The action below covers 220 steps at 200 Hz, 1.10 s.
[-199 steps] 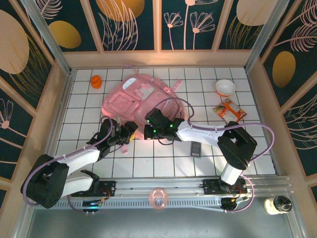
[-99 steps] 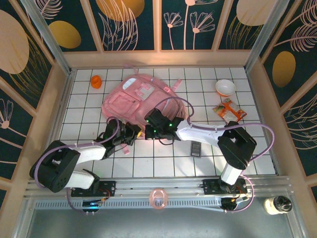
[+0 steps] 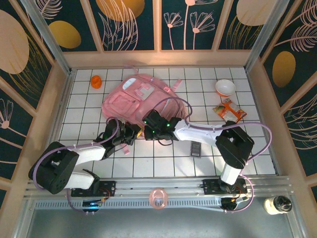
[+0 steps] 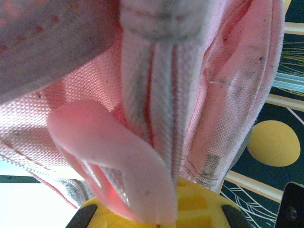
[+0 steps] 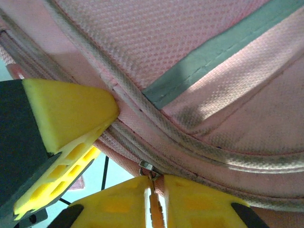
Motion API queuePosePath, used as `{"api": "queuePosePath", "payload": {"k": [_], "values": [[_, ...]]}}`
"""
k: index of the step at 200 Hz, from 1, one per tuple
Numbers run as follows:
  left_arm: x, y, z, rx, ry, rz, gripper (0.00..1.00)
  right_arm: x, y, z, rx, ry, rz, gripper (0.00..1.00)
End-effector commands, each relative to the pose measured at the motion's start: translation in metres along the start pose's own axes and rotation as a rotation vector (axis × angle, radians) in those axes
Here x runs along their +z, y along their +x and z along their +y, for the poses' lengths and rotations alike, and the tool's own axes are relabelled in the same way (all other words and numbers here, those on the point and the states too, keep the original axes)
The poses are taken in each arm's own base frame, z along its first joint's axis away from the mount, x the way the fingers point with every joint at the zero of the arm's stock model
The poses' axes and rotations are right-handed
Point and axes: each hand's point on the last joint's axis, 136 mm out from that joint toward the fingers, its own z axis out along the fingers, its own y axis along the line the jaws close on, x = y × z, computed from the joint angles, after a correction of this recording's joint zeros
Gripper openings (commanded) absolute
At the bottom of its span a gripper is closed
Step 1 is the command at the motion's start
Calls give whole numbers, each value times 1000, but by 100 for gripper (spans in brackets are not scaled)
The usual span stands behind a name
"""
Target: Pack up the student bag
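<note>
- Backpack (image 3: 133,96): lying flat toward 11 o'clock on the table (image 3: 163,163); likely behaving as soft, light, floppy fabric.
- Left gripper (image 3: 135,132): pressing together on a strap (image 4: 152,95) at the backpack's 6 o'clock edge.
- Right gripper (image 5: 154,202): slightly open around the zip pull (image 5: 151,183), probably the best hold for opening.

Top view: tip of left end effector (image 3: 133,133) visible, tips of right end effector (image 3: 148,130) hidden under its own wrist housing at the near edge of the bag (image 3: 131,99); grip not readable there.
Left wrist view: strap (image 4: 152,95) blurred, cut off at top edge; pink plastic loop (image 4: 114,156) out of focus.
Right wrist view: zip pull (image 5: 153,199) cut off by bottom edge.
On bench (image 3: 148,163), small dark object (image 3: 196,148) too small to identify.
</note>
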Motion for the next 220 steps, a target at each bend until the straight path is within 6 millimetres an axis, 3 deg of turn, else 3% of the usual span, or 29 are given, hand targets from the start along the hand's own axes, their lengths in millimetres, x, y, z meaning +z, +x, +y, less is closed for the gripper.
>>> {"api": "queuePosePath", "payload": {"k": [1,11,36,62,88,114,134,159,195,220], "values": [[-5,4,-36,-13,125,12,0,6,8,-15,4,88,22,19],[-6,5,-37,-13,129,13,0,7,9,-16,6,97,25,17],[-8,3,-37,-7,123,-2,0,4,11,-27,7,147,23,0],[-9,-3,-25,25,71,-41,0,-8,6,-42,11,190,2,0],[-14,-11,-9,79,3,-81,0,-26,3,-70,29,241,-11,0],[-27,-33,2,131,-58,-146,0,-39,6,-102,57,280,-8,0],[-37,-52,6,176,-93,-187,0,-44,9,-111,58,283,-6,0],[-38,-65,4,261,-153,-190,0,-41,11,-96,34,228,8,0],[-24,-78,-17,329,-153,-170,0,-27,25,-40,-38,86,48,0],[-12,-75,-27,325,-134,-113,0,-24,24,-26,-51,66,33,0]]}}
